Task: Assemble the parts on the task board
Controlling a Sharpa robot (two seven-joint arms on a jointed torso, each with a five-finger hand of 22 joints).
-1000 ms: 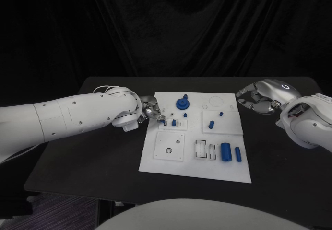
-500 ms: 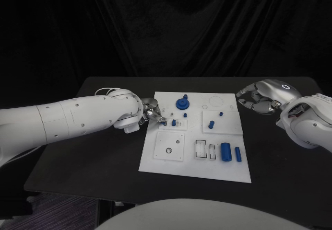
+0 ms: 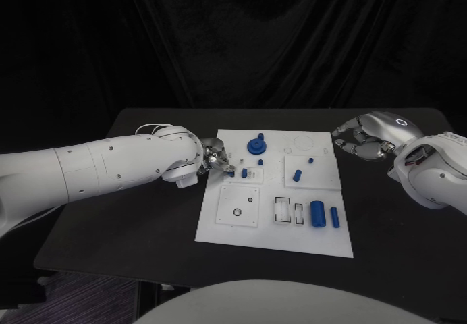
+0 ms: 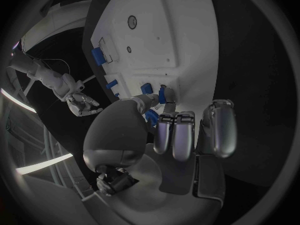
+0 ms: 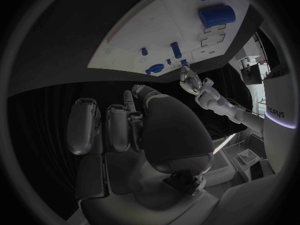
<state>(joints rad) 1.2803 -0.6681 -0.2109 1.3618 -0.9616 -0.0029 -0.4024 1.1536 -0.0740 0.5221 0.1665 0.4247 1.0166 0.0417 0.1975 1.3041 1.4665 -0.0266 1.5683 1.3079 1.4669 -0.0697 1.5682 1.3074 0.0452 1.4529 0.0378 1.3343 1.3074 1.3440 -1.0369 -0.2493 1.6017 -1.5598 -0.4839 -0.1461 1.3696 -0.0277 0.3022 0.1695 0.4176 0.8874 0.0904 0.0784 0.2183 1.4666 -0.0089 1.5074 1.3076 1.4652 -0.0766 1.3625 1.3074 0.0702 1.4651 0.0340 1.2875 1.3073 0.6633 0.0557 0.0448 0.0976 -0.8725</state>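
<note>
Your table is black, with the white task board lying in the middle, long side running away from you.

Your left arm reaches in over the board's left edge; your right arm sits off the board's right side, near its far corner.

Left hand: in the left wrist view it pinches a small blue peg between thumb and a finger, the other fingers lined up straight beside it. So this hand is gripping the peg. The peg's long axis looks close to upright against the board, though I can't tell exactly.

Right hand: fingers curled in, nothing in them, hovering clear of the board.

Other parts on the board:
- big blue cylinder and a thinner one side by side at the near right, long axes running near-to-far
- blue round gear-like part at the far middle
- two short pegs on the right-hand raised plate
- a blue piece on the small plate just beside your left fingertips

The relation that matters: the held peg already stands in its slot at the left end of that small plate at the board's left-far area, directly below and slightly board-inward of your left hand. Left hand is far nearer; the right is well apart. Likely next you let go and lift straight up, leaving the peg upright.
</note>
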